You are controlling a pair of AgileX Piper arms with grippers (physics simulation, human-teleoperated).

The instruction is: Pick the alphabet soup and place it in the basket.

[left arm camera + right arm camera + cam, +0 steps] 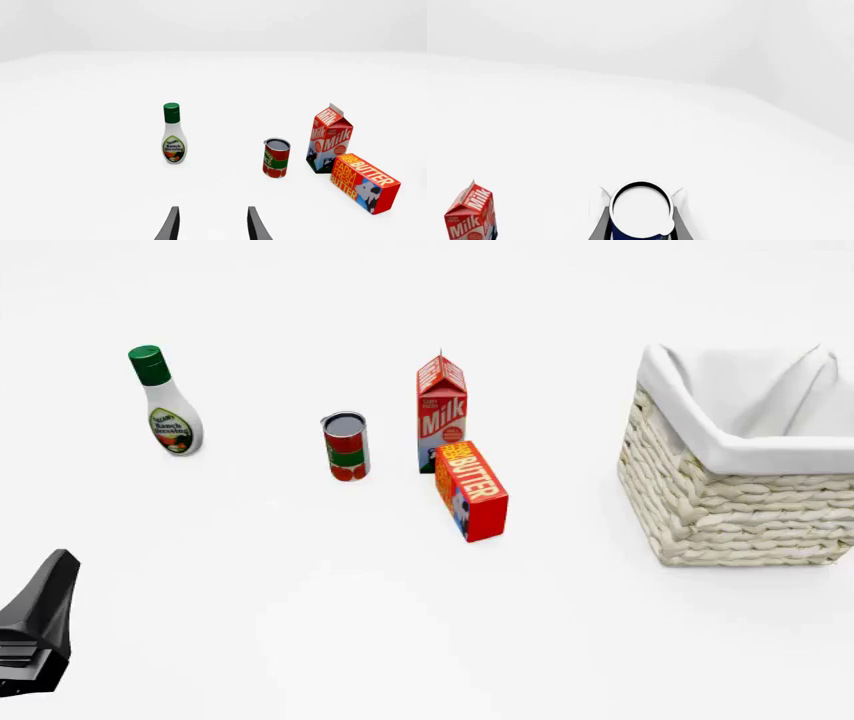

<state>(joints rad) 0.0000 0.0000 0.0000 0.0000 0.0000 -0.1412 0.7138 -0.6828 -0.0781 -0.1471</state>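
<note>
Right wrist view shows the right gripper [640, 222] fingers pinching the alphabet soup [640, 212] by its sides, probably lifted, right of the milk carton [470, 215]; it looks hard, smooth and slippery.

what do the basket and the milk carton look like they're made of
The basket looks like woven cream wicker, going by its braided rows, with a soft white cloth lining folded over the rim. The milk carton looks like glossy printed paperboard, judging by its gabled, folded top.
</note>
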